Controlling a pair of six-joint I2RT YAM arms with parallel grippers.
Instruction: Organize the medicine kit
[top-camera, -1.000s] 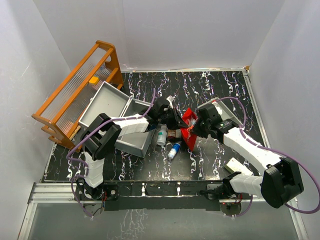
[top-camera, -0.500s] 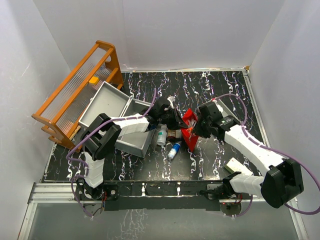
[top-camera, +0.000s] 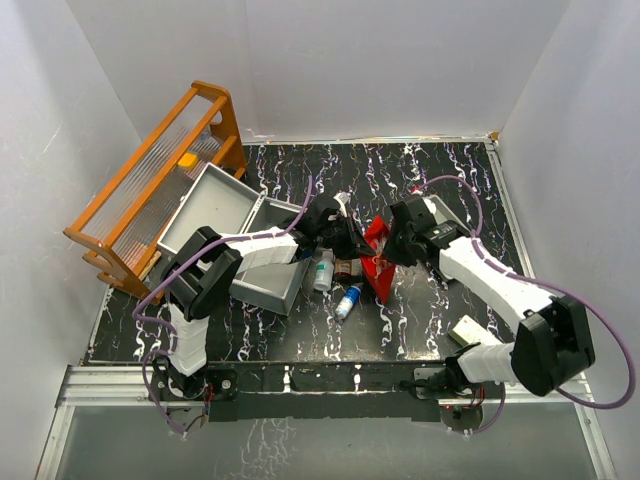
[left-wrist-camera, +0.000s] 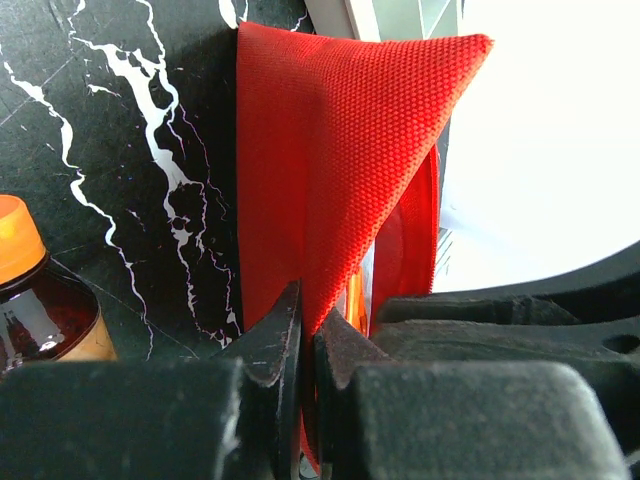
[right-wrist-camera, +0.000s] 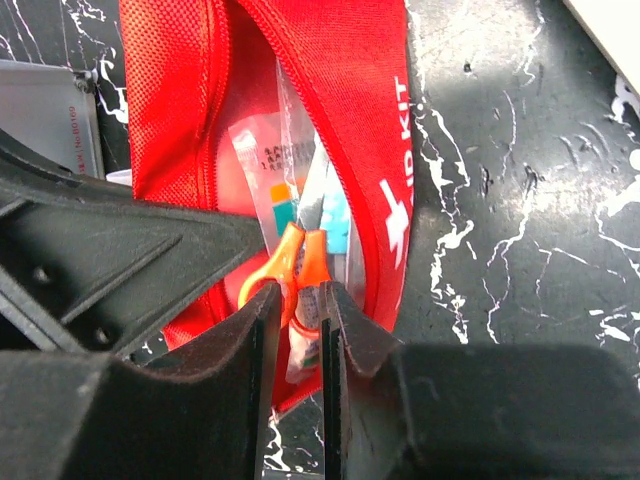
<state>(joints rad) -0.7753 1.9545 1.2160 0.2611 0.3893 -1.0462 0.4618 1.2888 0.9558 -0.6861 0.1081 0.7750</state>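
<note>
The red first-aid pouch (top-camera: 378, 262) lies open in the middle of the table. My left gripper (top-camera: 352, 243) is shut on the pouch's left fabric edge (left-wrist-camera: 330, 150) and holds it up; its jaws (left-wrist-camera: 308, 330) pinch the cloth. My right gripper (top-camera: 393, 245) is over the pouch opening (right-wrist-camera: 370, 150). Its jaws (right-wrist-camera: 300, 310) stand part open just above the handle of the orange scissors (right-wrist-camera: 297, 262), which lie inside the pouch over flat packets (right-wrist-camera: 268, 160).
A white bottle (top-camera: 323, 270), a brown bottle with an orange cap (top-camera: 345, 268) and a blue bottle (top-camera: 347, 300) lie left of the pouch. Grey bins (top-camera: 215, 205) and a wooden rack (top-camera: 150, 190) stand at the left. A pale box (top-camera: 466, 330) lies at the front right.
My right arm has swung a little back and left, bringing its gripper further over the pouch opening. The left gripper still holds the pouch edge.
</note>
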